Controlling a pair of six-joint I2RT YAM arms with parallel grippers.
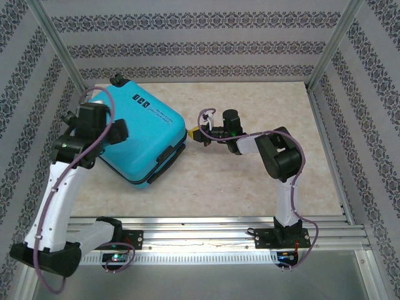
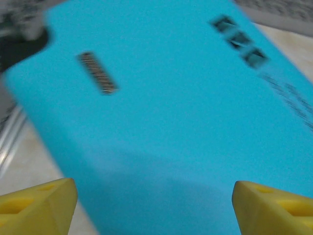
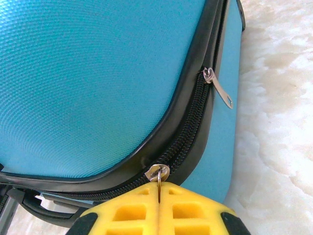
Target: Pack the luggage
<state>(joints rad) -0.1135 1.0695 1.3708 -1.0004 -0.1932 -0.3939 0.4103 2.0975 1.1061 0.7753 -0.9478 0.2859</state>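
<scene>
The luggage (image 1: pixel 140 140) is bright turquoise with a fine grained texture, edged by a black zipper band (image 3: pixel 188 122). Its wheel (image 1: pixel 117 80) at twelve o'clock is black. Small dark marks (image 1: pixel 142 103) sit on the shell, with dark lettering (image 1: pixel 161 116) running from them toward four o'clock. The zipper pull (image 3: pixel 158 172) and the second pull (image 3: pixel 218 88) are silver. The left pincer (image 2: pixel 154 208) and right pincer (image 3: pixel 159 208) are yellow. The worktop (image 1: pixel 250 181) is pale beige and marbled. The walls (image 1: pixel 200 25) carry grey-and-white stripes of damask ornament. The left arm (image 1: pixel 56 194) and right arm (image 1: pixel 284 194) are white and black, with purple cables (image 1: pixel 94 144).
</scene>
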